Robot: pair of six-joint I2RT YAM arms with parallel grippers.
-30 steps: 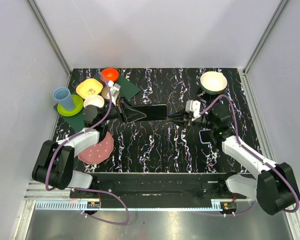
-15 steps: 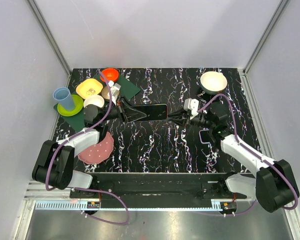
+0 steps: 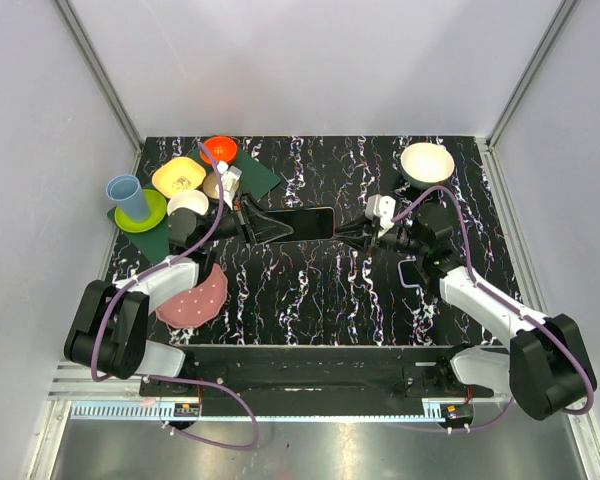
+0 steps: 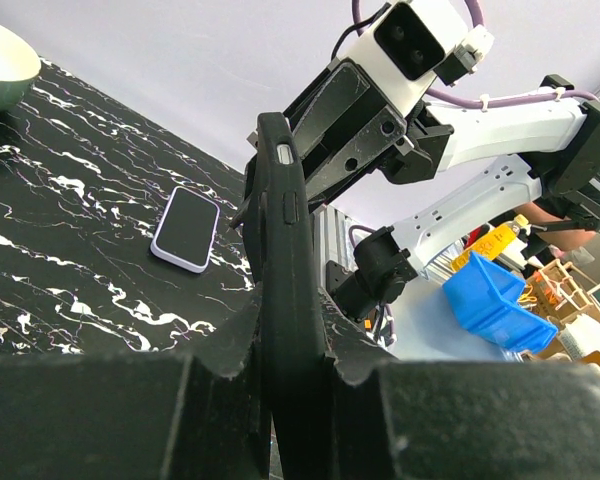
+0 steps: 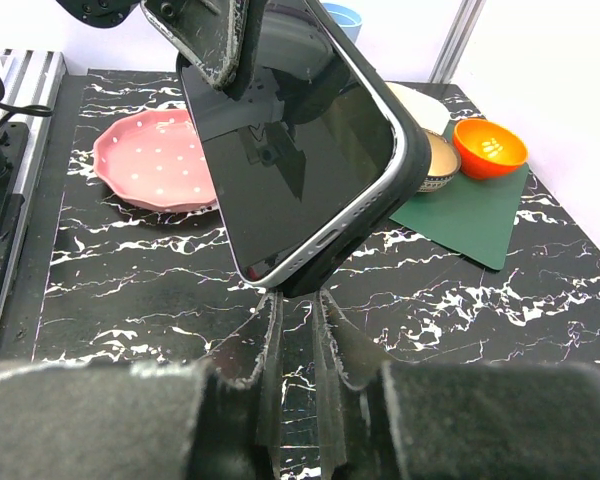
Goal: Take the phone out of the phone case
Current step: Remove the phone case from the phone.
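closest in, my left gripper (image 4: 292,338) is clamped on one end of the black phone case (image 4: 280,230), fingers narrow and tight on both faces, so from that wrist i see it edge-on with its side buttons showing. the phone (image 5: 290,150) sits in the case, dark screen reflecting, a silvery edge showing along its lower side while the black rim wraps the other. at the opposite end my right gripper (image 5: 298,300) has its fingers drawn narrow, with the bottom corner of the case pinched between the tips. between the two of us the phone hangs above the middle of the black marbled table (image 3: 310,290), off the surface. just beside my right arm a second phone in a pale lilac case (image 4: 186,228) lies flat on the table, screen up. further out on my left side there is a pink spotted plate (image 5: 150,160), then a dark green mat (image 5: 470,215) with an orange bowl (image 5: 490,148) on its far corner and a small tan bowl (image 5: 442,162) by its edge. a blue cup (image 3: 128,197) stands on a green plate at the far left, and a white bowl (image 3: 426,163) sits at the far right.
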